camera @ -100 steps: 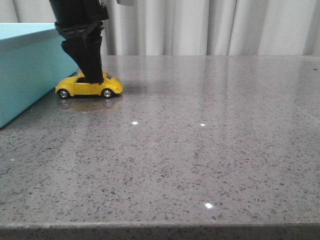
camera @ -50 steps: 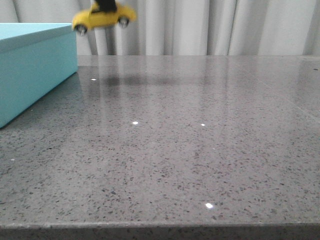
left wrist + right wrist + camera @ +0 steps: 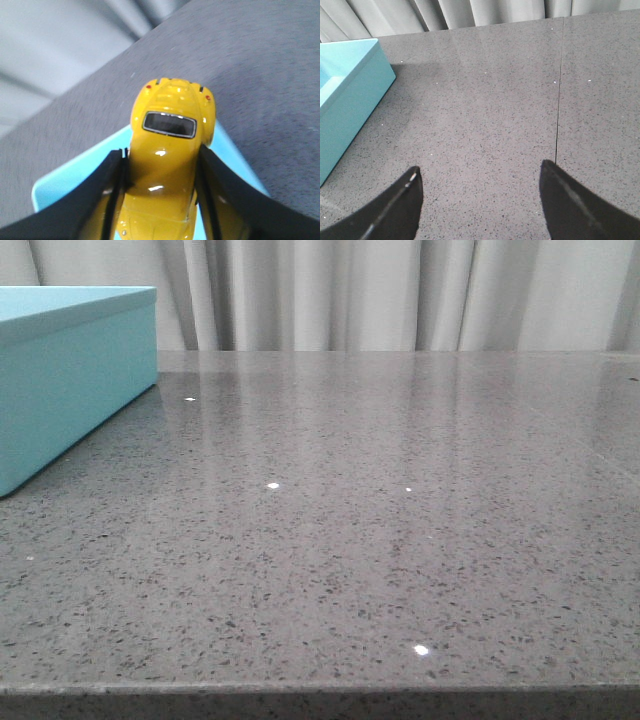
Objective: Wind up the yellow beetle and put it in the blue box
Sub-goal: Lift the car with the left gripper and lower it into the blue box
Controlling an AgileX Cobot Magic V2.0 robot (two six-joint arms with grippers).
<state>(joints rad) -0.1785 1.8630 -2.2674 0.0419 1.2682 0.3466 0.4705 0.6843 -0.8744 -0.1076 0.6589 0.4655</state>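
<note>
left gripper [image 3: 160, 200] clamped on both flanks of the yellow beetle [image 3: 167, 165], car held in the air above the blue box [image 3: 65, 187], box standing at the left of the grey speckled counter [image 3: 380, 530]; right gripper [image 3: 480, 200] spread wide, holding nothing, over bare counter.

We see the yellow beetle [image 3: 167, 160] glossy, the blue box [image 3: 70, 370] matt and smooth, the table [image 3: 400, 540] polished speckled stone.
</note>
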